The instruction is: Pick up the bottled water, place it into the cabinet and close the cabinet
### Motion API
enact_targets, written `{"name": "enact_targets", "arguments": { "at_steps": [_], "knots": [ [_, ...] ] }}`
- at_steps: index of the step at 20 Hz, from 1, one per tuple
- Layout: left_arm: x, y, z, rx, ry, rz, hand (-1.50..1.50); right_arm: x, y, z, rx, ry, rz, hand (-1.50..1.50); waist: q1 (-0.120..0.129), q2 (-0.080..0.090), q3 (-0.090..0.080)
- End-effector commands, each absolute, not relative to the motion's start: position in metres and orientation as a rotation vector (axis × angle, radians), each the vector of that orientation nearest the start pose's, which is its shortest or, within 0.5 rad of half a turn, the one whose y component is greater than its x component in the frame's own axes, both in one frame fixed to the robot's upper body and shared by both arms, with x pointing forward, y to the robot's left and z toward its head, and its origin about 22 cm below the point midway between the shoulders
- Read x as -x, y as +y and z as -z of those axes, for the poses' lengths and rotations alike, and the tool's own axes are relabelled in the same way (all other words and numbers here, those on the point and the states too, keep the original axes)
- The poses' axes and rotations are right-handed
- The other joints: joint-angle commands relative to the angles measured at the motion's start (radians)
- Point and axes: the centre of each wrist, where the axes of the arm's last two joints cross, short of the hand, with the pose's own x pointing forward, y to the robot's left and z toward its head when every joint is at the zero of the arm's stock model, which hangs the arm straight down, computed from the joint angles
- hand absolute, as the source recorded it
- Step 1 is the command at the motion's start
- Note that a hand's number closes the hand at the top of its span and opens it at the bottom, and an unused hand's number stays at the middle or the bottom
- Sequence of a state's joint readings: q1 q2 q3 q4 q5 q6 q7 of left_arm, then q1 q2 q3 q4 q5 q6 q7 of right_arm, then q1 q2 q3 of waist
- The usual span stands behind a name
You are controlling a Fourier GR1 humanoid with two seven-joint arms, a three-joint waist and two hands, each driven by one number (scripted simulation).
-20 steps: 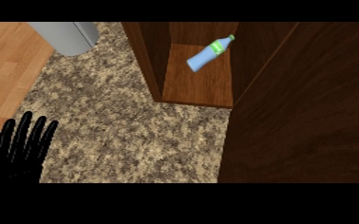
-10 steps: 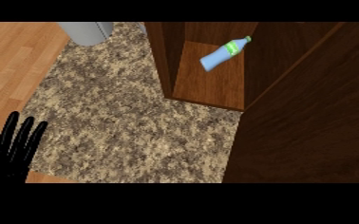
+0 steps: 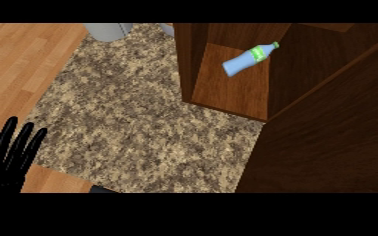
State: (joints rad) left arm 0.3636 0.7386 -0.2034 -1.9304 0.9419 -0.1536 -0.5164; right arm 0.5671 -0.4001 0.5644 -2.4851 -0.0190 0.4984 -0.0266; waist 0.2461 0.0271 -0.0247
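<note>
The bottled water, pale blue with a green label and cap, lies on its side on the wooden shelf of the open cabinet at the upper right. The cabinet's dark door stands open and fills the right side of the view. My left hand shows at the lower left edge, fingers straight and pointing up, holding nothing and far from the bottle. My right hand does not show in this view.
A speckled granite counter spans the middle. Wooden floor runs along the left and lower left. A grey metal object sits at the counter's far edge, upper left.
The view has shifted: cabinet and bottle sit further right and lower, and the grey object has slid toward the top edge. The left hand sits further left.
</note>
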Motion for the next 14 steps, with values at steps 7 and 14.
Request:
{"name": "enact_targets", "arguments": {
  "at_steps": [7,14],
  "knots": [
    [-0.158,0.329,-0.065,0.541,-1.860,-0.082,-1.50,-0.088,-0.175,-0.142,-0.805,-1.650,-1.113,1.50,0.007,0.006,-0.005],
    [-0.160,0.337,-0.067,0.530,-1.857,-0.074,-1.50,-0.099,-0.168,-0.144,-0.794,-1.647,-1.180,1.50,0.012,0.005,-0.006]
  ]
}}
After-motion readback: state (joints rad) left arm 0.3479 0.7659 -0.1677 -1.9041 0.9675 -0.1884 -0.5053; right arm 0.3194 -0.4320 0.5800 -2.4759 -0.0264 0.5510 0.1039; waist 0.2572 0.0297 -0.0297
